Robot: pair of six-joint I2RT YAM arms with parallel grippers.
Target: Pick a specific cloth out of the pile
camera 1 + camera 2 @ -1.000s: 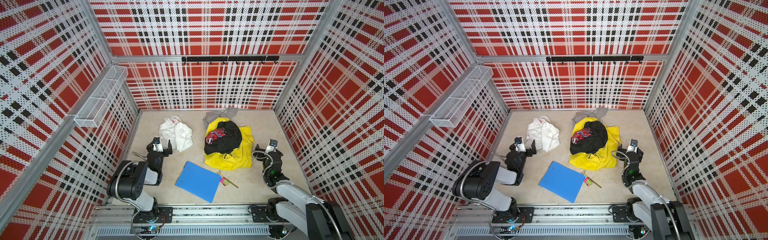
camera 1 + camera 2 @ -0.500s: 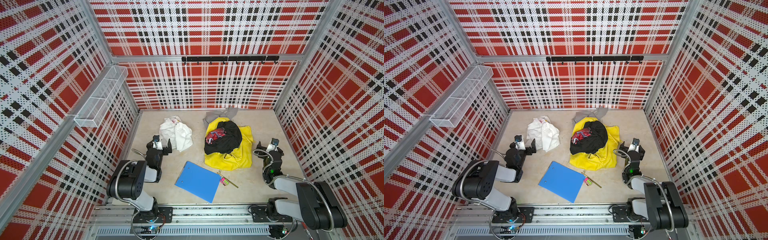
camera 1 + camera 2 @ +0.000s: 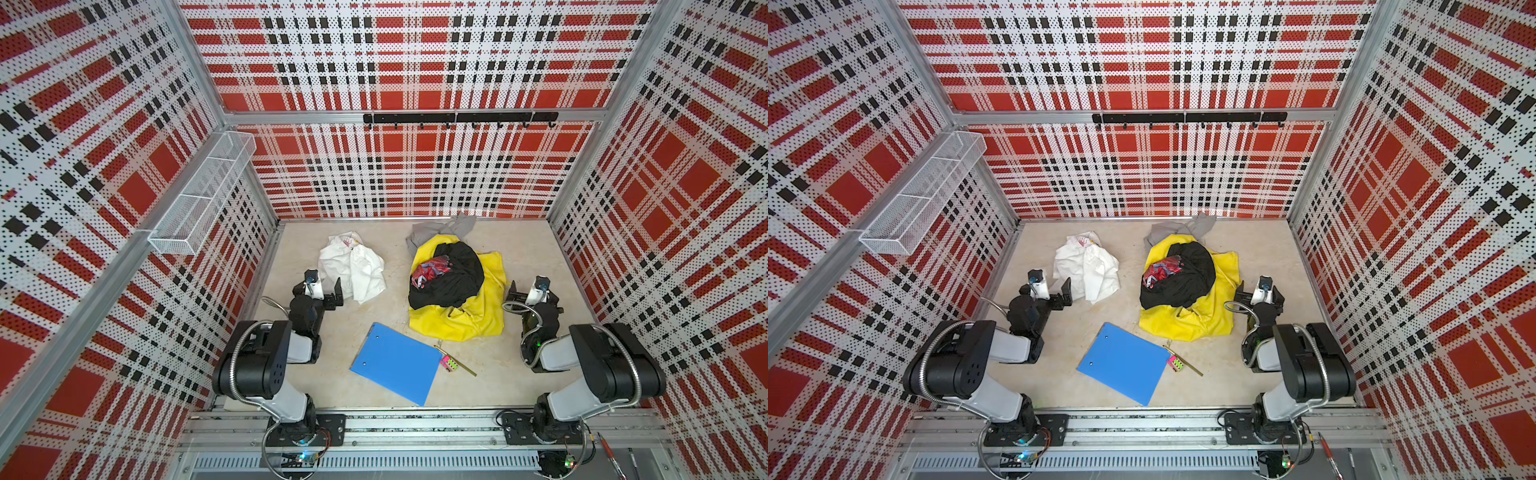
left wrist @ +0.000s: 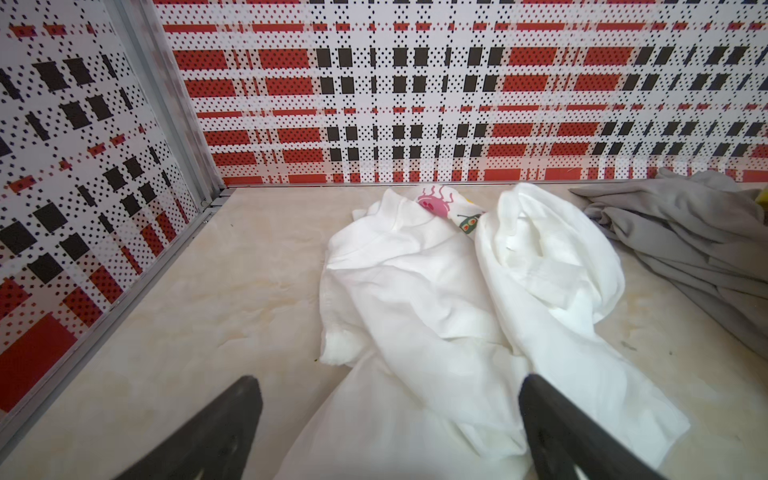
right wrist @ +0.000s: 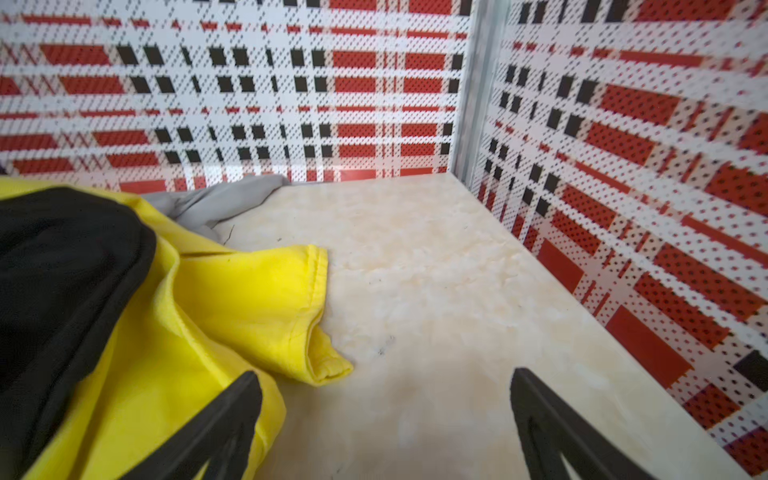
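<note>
Two grippers, both spread wide and empty: left gripper (image 4: 386, 378) at the near edge of the cloth (image 3: 353, 270), crumpled white, lying apart from the pile (image 3: 457, 320); right gripper (image 5: 384, 372) beside the pile's yellow edge.

Back wall (image 3: 415, 187): perforated panel printed with a plaid of red, white and black.
Left wall (image 3: 83, 166): the same plaid, perforated.
Right wall (image 3: 685, 187): the same plaid, perforated.
Frame posts (image 3: 195, 58): bare aluminium, standing in the two back corners.
Hook rail (image 3: 457, 118): black, with small hooks, fixed high across the back wall.
Wire basket (image 3: 203, 195): white mesh, long, divided in compartments, hanging on the left wall.
Counter (image 3: 528, 249): pale beige, marbled like stone, smooth, reaching to all three walls.
Front rail (image 3: 415, 424): aluminium, along the near edge of the counter.
Light: bright and even, with only soft shadows.
</note>
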